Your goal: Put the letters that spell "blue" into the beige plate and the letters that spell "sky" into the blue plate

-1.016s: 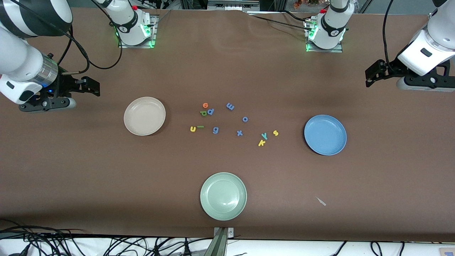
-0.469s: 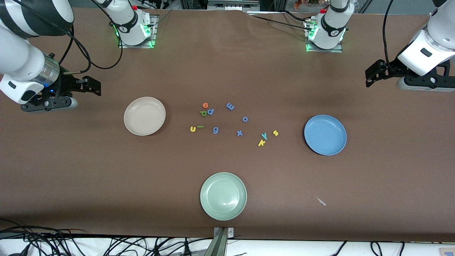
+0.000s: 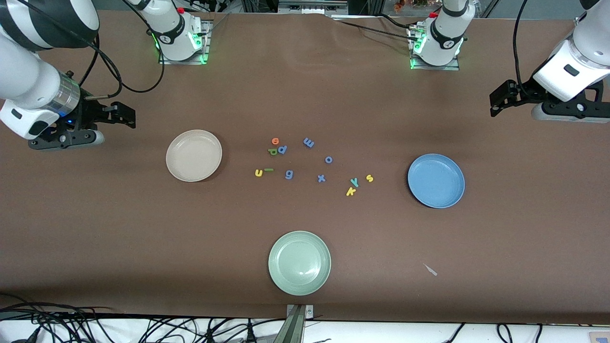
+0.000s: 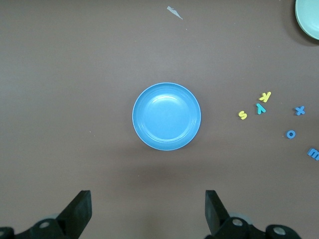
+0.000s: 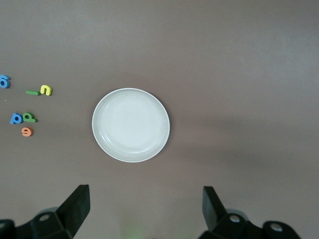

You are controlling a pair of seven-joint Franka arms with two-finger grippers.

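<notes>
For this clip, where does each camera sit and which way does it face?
Front view: high across the table, facing both bases; shows both arms, left gripper and right gripper open over bare table.
Left wrist view: looks straight down at the round blue plate; its open fingertips show.
Right wrist view: looks straight down at the round beige plate; its own fingertips show.
Shared: both wrist views' plates and nearby foam letters also appear in front.
</notes>
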